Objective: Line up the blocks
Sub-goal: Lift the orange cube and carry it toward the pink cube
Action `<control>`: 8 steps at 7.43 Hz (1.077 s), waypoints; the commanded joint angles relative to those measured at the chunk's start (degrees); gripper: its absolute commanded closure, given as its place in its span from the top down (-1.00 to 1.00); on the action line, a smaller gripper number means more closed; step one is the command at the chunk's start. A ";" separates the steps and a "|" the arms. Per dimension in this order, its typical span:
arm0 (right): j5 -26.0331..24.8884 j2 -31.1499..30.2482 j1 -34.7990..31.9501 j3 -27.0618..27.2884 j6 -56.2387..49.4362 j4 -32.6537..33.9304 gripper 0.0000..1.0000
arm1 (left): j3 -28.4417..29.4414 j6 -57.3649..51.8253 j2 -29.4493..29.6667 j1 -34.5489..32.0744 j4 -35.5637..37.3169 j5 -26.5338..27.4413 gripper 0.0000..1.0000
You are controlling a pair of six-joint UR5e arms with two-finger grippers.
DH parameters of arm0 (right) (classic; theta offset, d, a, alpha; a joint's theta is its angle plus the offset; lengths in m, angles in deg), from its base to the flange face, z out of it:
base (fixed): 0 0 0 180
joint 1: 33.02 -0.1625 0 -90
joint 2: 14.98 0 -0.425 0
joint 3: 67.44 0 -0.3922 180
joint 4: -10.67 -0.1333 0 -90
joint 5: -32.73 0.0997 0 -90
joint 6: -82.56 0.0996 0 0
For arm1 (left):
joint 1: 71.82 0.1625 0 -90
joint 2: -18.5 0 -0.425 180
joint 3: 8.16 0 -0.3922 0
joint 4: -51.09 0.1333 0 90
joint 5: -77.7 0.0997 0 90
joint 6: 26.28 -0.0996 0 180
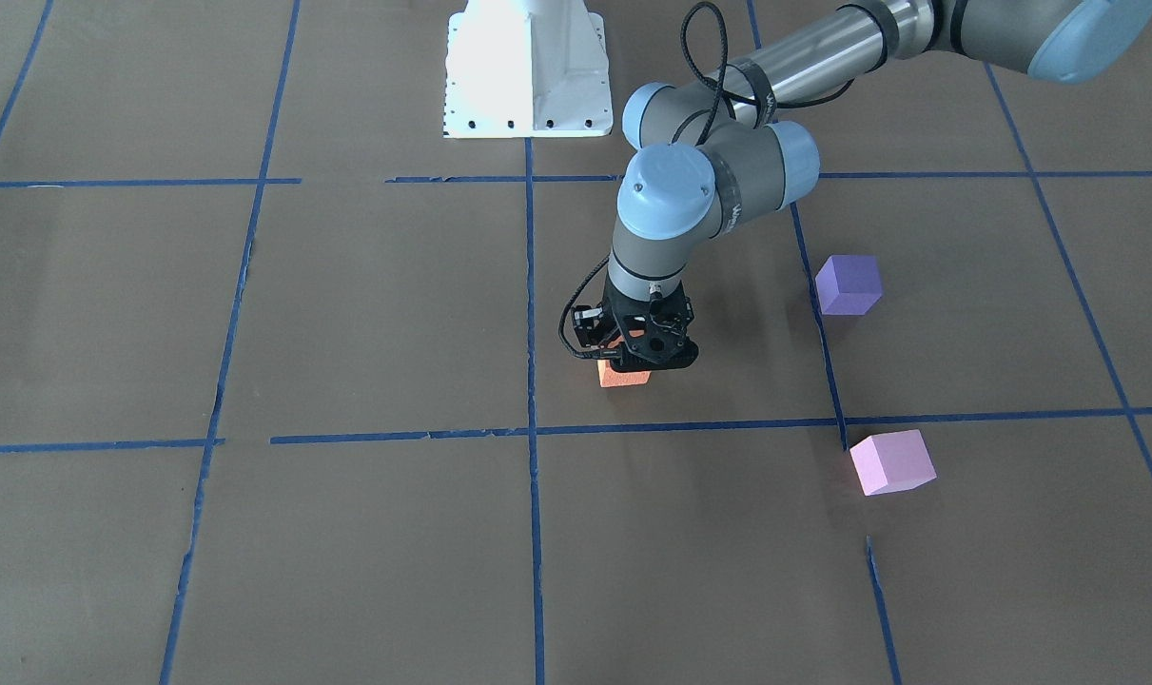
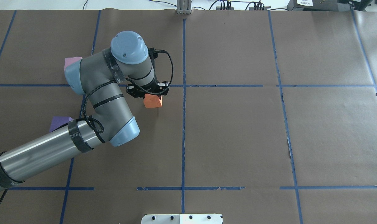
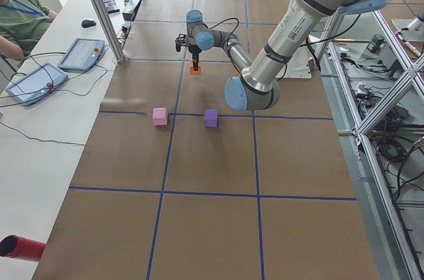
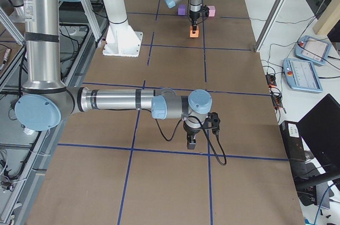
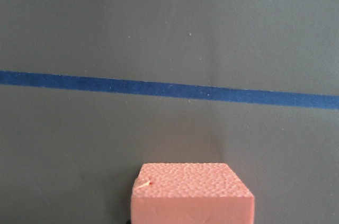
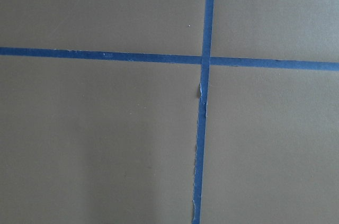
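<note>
My left gripper (image 1: 637, 362) stands directly over one foam cube (image 1: 623, 378) near the desk's middle. A second cube (image 1: 849, 284) lies toward the desk's left end. A third cube (image 1: 892, 461) sits beyond it, nearer the far edge.

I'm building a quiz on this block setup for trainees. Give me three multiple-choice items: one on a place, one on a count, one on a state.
1. Which colour of block sits right under the left gripper? A purple; B orange; C pink.
2. How many blocks are on the table? A two; B three; C four.
3. The blocks are: A in one straight line; B stacked; C not in a line.

Answers:
1 B: the left gripper stands directly over the orange block.
2 B: besides the orange one, only the purple block and the pink block show.
3 C: the orange block lies well off the line through the other two.
</note>
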 commanded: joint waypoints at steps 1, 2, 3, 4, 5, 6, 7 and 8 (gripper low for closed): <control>0.05 -0.01 0.00 0.00 0.00 0.00 1.00 | -6.77 -0.32 -0.12 -1.61 7.33 -0.24 -1.00; 0.05 -0.01 0.00 0.00 0.00 0.00 1.00 | -8.44 -0.58 -1.86 -2.93 7.62 -0.33 -1.00; -0.04 -0.01 0.09 0.00 0.00 0.00 1.00 | -12.55 -1.02 -6.49 -5.11 7.28 -0.50 -1.00; -0.04 -0.01 0.09 0.00 0.00 0.00 1.00 | -13.81 -8.07 -8.80 -7.92 7.10 -1.81 -1.00; 0.05 0.07 0.00 -0.09 0.00 0.00 1.00 | -13.82 -11.45 -12.22 -10.12 6.75 -3.56 -1.00; 0.05 -0.01 0.09 0.00 0.00 0.00 1.00 | -13.91 -11.57 -14.08 -10.67 5.27 -3.58 -1.00; -0.04 -0.01 0.00 0.00 0.00 0.00 1.00 | -15.04 -11.66 -16.97 -11.46 3.25 -3.67 -1.00; 0.05 -0.01 0.00 0.00 0.00 0.00 1.00 | -15.49 -11.66 -19.00 -11.81 1.75 -3.67 -1.00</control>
